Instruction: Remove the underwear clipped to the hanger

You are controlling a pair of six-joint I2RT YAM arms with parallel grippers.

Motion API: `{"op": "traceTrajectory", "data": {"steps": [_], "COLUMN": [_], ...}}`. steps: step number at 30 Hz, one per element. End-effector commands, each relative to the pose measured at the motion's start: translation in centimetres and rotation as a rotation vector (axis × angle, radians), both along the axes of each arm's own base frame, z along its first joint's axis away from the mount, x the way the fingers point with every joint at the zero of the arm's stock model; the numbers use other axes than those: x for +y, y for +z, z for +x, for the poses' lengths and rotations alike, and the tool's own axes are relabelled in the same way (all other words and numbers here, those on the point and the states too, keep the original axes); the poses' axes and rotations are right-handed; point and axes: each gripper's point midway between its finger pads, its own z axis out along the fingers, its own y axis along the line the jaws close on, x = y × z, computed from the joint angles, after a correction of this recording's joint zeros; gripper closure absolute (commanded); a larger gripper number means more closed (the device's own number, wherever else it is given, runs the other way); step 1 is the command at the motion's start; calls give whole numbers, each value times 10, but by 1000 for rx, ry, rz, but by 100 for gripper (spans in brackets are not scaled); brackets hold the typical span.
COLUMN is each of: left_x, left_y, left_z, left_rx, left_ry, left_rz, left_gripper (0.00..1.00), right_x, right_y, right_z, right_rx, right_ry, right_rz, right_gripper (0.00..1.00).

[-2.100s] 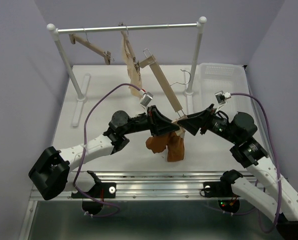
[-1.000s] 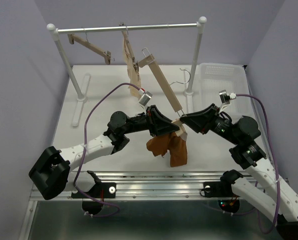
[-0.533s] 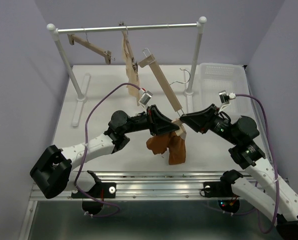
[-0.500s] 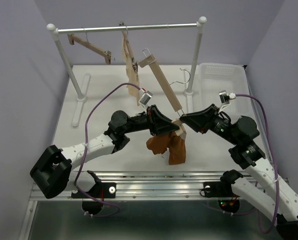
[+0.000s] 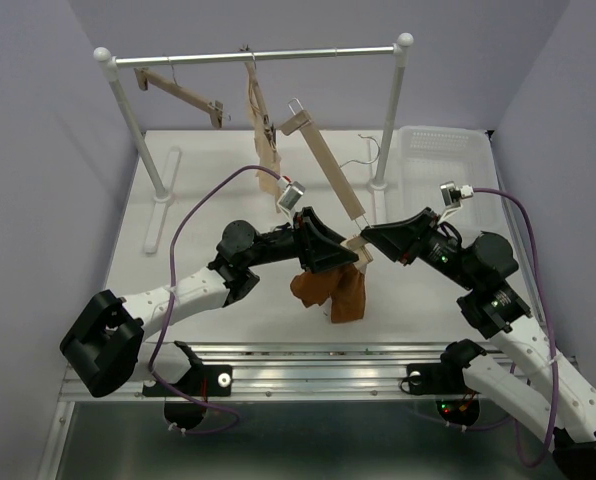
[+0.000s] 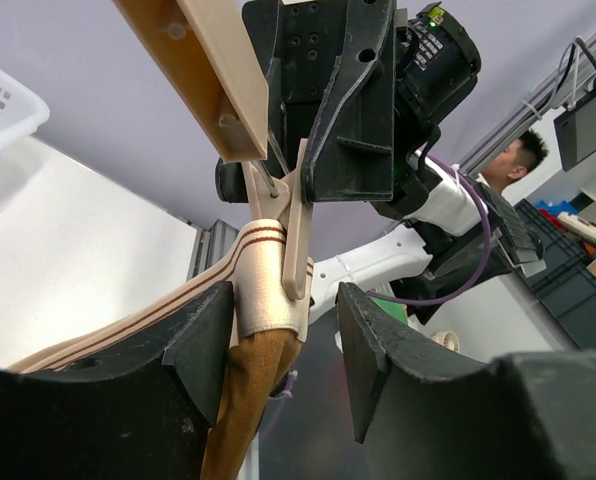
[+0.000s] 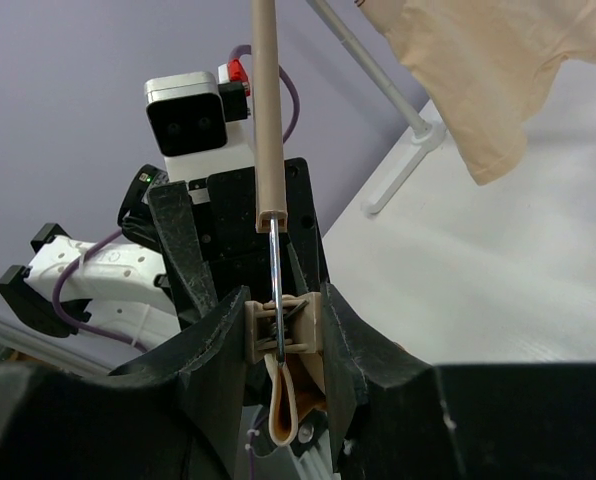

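Centre frame: right gripper (image 7: pixel 283 335) clamped on clip (image 6: pixel 296 225) at hanger (image 5: pixel 330 172) lower end; underwear (image 5: pixel 328 290) waistband hangs between left gripper (image 6: pixel 283 345) fingers (apart).

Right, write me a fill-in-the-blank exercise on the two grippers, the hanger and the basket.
The right gripper pinches the ___ of the hanger.
The left gripper stands ___, with the underwear between its fingers.
The basket sits at the table top's far ___ corner.
Missing words: clip; open; right.
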Motion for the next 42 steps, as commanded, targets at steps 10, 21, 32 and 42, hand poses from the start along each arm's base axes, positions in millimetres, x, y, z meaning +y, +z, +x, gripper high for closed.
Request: {"op": "traceTrajectory", "data": {"steps": [10,21,32,42], "left_x": [3,14,13,5], "left_y": [20,35,37,38], "left_z": [-4,-11,-14,-9], "left_rx": [-91,-147,-153,-124], "left_ry": [-13,9,-13,-35], "left_rz": [-39,-89,-94,-86], "left_gripper": [77,100,49,86], "right_x": [-3,-2,1,4], "right_y": [36,23,22,22], "right_z": [-4,-5,-6,-11], "right_rx": [-93,-63,-74,-81], "right_ry": [-2,8,26,60], "right_rz": [87,39,13,25], "right_gripper": [99,94,99,99]}}
